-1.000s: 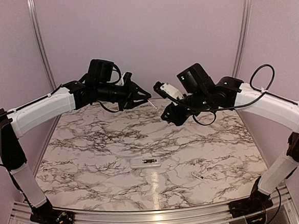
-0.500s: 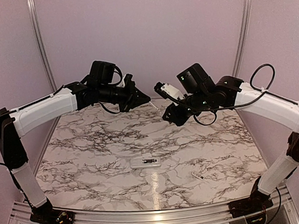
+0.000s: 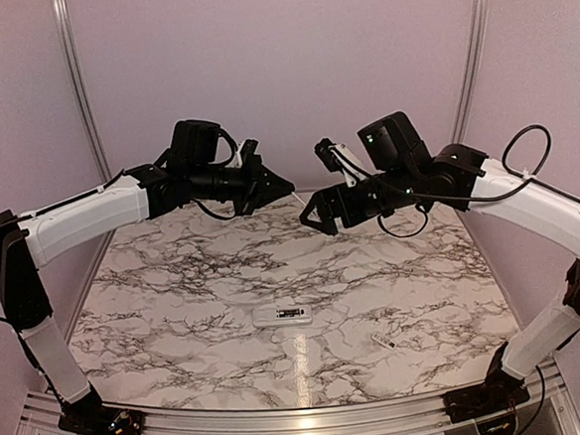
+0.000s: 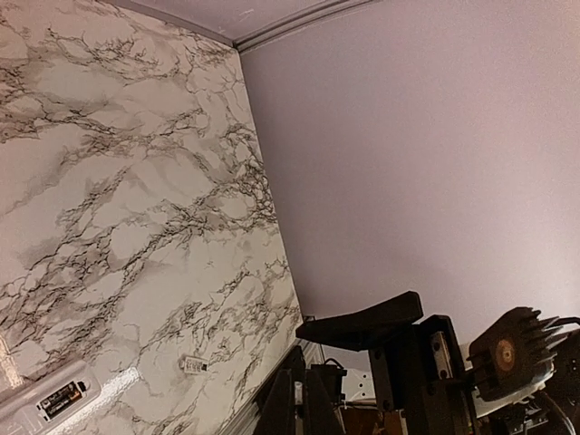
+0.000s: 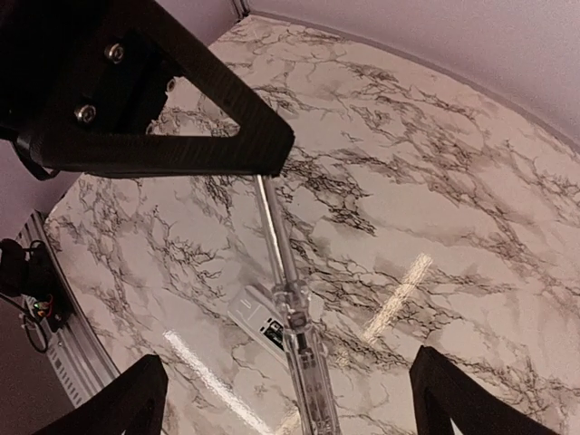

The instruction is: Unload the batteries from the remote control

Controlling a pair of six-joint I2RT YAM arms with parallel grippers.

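The remote control (image 3: 280, 316) lies flat near the table's front middle with its dark recess up. It also shows in the left wrist view (image 4: 50, 399) and the right wrist view (image 5: 258, 317). The batteries (image 4: 62, 396) sit in that recess. High over the back of the table, my left gripper (image 3: 286, 189) (image 4: 297, 376) is shut on the tip of a thin grey rod (image 5: 272, 227) that ends in a clear handle (image 5: 308, 381). My right gripper (image 3: 317, 181) (image 5: 288, 361) stands open, with the handle between its spread fingers (image 5: 136, 399).
A small white flat chip (image 3: 381, 341) (image 4: 193, 364) lies on the marble table (image 3: 175, 285) right of the remote. Pink walls close the back and sides. A metal rail (image 3: 284, 417) runs along the front edge.
My left gripper shut on the rod's tip. My right gripper, shut on the handle before, has opened wide and shifted slightly up.
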